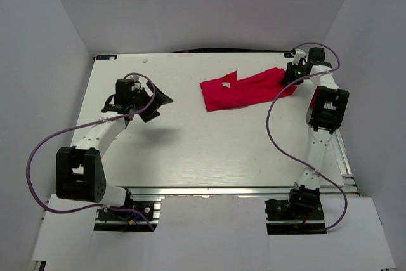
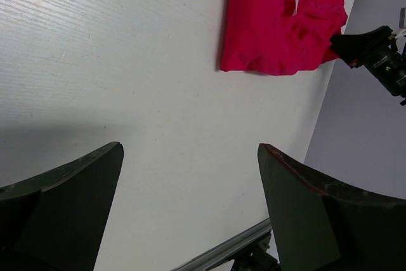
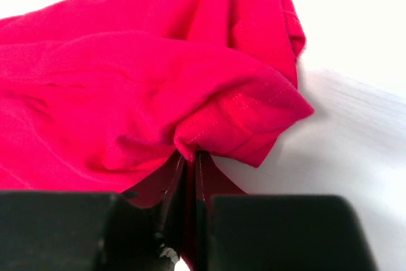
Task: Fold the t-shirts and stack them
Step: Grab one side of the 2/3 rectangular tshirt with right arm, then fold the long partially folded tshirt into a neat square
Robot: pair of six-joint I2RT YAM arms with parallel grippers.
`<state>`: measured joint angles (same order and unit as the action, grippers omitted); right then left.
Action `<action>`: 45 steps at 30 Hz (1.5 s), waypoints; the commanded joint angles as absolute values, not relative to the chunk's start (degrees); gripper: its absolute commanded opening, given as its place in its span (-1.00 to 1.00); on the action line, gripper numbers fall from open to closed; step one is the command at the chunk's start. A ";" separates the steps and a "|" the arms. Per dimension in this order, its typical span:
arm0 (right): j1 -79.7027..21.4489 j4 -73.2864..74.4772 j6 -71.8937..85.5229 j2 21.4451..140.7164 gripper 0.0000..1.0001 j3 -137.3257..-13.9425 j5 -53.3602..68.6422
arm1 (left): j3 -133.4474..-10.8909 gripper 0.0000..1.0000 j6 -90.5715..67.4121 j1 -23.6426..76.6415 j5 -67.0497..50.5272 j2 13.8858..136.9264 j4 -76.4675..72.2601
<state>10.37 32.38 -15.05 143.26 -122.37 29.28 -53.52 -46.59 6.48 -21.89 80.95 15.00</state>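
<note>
Nearest, the left gripper (image 2: 190,157) hangs with jaws spread and empty, well to the left of the t-shirt (image 1: 244,90). Farther back, the t-shirt lies bunched on the table (image 1: 190,157), and the right gripper (image 3: 190,160) pinches a hemmed fold at its right end. How many layers are caught is hard to tell, so lift slowly and check that the cloth opens out.

The right tool (image 3: 190,164) pinches a hemmed fold of the bunched red t-shirt (image 3: 127,80) over the white table (image 3: 358,131).
</note>
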 commanded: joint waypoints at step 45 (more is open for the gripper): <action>-18.63 31.11 -16.26 128.05 -0.92 -123.04 38.76 | -51.68 0.96 -45.79 6.33 -27.07 78.84 12.22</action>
<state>-17.54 32.84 -16.91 128.84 -119.94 38.35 -52.01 -46.52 6.48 -26.17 81.10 12.86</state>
